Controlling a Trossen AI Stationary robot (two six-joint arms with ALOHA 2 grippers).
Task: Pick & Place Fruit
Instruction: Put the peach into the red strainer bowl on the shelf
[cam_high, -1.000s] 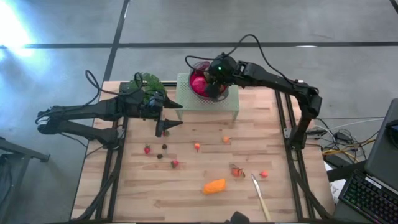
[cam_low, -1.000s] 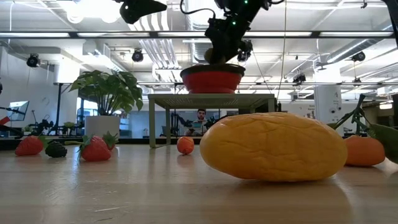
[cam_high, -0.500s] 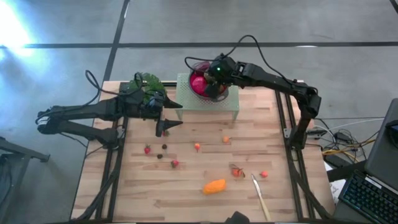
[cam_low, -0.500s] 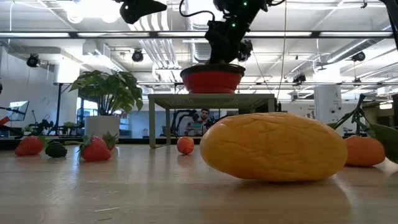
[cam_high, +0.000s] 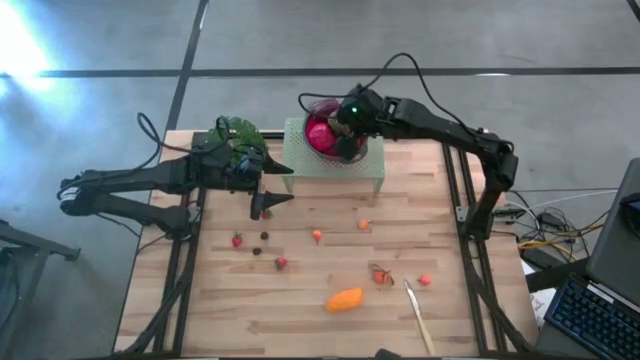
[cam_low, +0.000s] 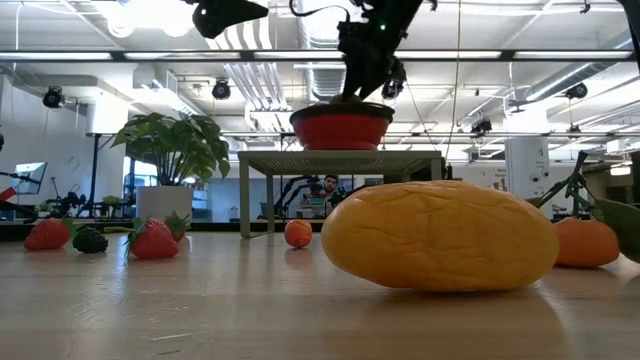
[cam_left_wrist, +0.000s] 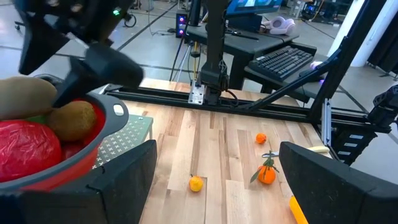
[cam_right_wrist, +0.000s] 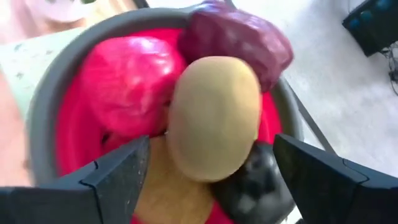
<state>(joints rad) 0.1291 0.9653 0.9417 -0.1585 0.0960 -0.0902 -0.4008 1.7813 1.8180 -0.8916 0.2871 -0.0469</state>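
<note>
— Pale butcher-block planks make up the table (cam_high: 300, 290), with polished concrete floor seen around it. What is changed from the earlier frames?

— The right gripper (cam_high: 347, 128), at upper centre over the red bowl (cam_low: 341, 128), is seen spread wide now; a second ago it was narrower. Nothing is held in it. A tan oval (cam_right_wrist: 213, 118) is left lying on the bowl's heap.

— And the left gripper (cam_high: 272, 184)?

— It is unmoved at left centre, spread wide and empty.

— Shapes and textures?

— A wrinkled orange oval (cam_low: 440, 235) is rounded and matte; the bowl's stand (cam_left_wrist: 127, 132) is perforated. Small berries (cam_high: 282, 263) are scattered mid-table.

— Anything hidden?

— The bowl's lower contents are covered by the upper pieces.
</note>
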